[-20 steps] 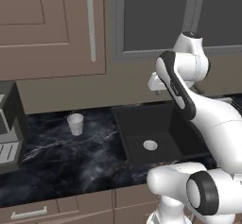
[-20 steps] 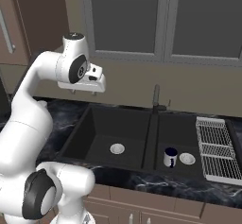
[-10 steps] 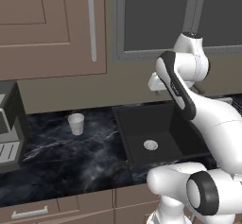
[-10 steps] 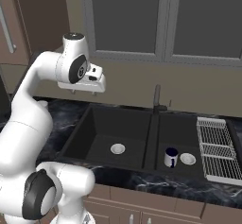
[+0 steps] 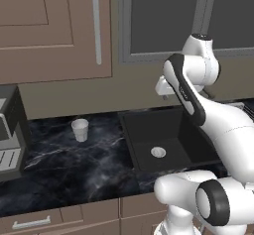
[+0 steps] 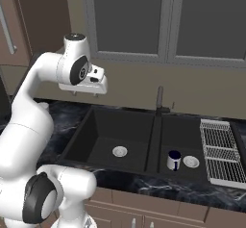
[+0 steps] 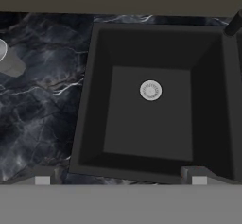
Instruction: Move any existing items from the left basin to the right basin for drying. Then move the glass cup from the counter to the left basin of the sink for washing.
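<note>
Claw point(image 6: 82, 92) open, empty, high above left basin point(image 7: 146, 119), glass cup point(image 5: 80, 129) on counter point(image 5: 74, 159), dark cup point(image 6: 174, 160) in right basin point(image 6: 192, 140).

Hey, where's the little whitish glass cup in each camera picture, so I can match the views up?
Left base view: the small translucent whitish tapered glass cup stands upright on the glossy black marble counter, left of the wider matte-black left basin.
Right base view: partly visible, peeking out from behind the white arm at the left.
Hand view: the cup's rim sits at the left edge, on the counter.
Shared landmark: the left basin's round pale drain.
</note>
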Available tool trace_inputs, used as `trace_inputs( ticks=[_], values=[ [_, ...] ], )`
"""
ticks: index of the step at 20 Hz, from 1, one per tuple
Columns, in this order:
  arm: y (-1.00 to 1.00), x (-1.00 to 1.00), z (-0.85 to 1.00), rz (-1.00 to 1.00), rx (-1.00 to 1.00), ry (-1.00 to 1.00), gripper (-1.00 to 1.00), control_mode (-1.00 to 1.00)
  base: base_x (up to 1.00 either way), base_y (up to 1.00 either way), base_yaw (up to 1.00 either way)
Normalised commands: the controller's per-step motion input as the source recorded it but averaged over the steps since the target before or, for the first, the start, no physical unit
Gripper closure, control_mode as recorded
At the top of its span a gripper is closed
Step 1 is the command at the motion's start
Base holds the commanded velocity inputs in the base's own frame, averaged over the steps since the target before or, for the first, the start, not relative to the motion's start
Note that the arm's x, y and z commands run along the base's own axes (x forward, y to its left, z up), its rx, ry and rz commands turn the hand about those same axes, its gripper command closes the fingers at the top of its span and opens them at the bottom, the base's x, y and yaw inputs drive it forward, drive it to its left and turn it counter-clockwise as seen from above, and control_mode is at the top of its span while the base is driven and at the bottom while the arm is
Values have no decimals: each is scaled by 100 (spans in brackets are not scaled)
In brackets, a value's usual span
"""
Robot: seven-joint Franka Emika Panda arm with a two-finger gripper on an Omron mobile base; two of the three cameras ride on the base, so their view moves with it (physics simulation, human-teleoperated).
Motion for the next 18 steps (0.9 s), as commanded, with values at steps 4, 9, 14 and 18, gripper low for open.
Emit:
trace_inputs(
  ticks=[4,9,14,18],
  values=[
    [0,0,0,0,0,0,-100,-100,0,0,0],
    [0,0,0,0,0,0,-100,-100,0,0,0],
    [0,0,0,0,0,0,-100,-100,0,0,0],
    [9,-1,-5,3,0,3,-100,-100,0,0,0]
  ],
)
